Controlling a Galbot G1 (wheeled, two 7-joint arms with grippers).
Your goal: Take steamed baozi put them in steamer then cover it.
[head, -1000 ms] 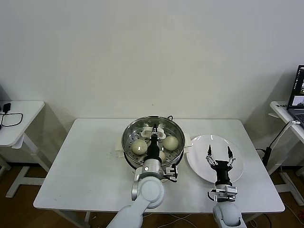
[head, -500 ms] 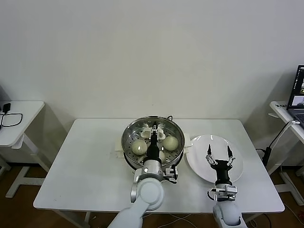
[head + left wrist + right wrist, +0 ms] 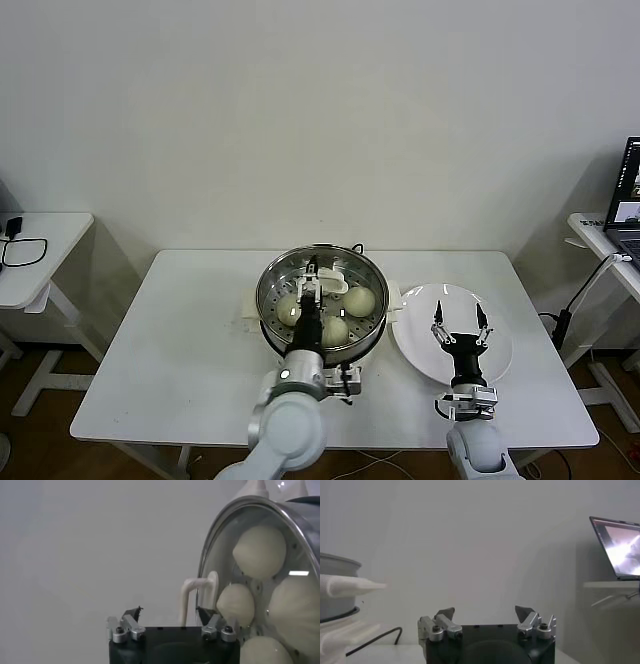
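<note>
The steamer stands mid-table with its glass lid lying over it. Several baozi show through the glass, also baozi in the left wrist view. My left gripper hovers over the lid, open, its fingertips apart and holding nothing. The lid's cream handle stands free just inside one fingertip of my left gripper. My right gripper waits open above the white plate; from the wrist my right gripper shows nothing between its fingers.
The steamer's cream side handle sticks out toward the right arm. A laptop sits on a side table at the far right. Another white side table with a cable is at the left.
My left gripper has opened and let go of the lid's handle, and the arm has shifted slightly left and back. The lid stays on the steamer. The right arm has barely moved.
</note>
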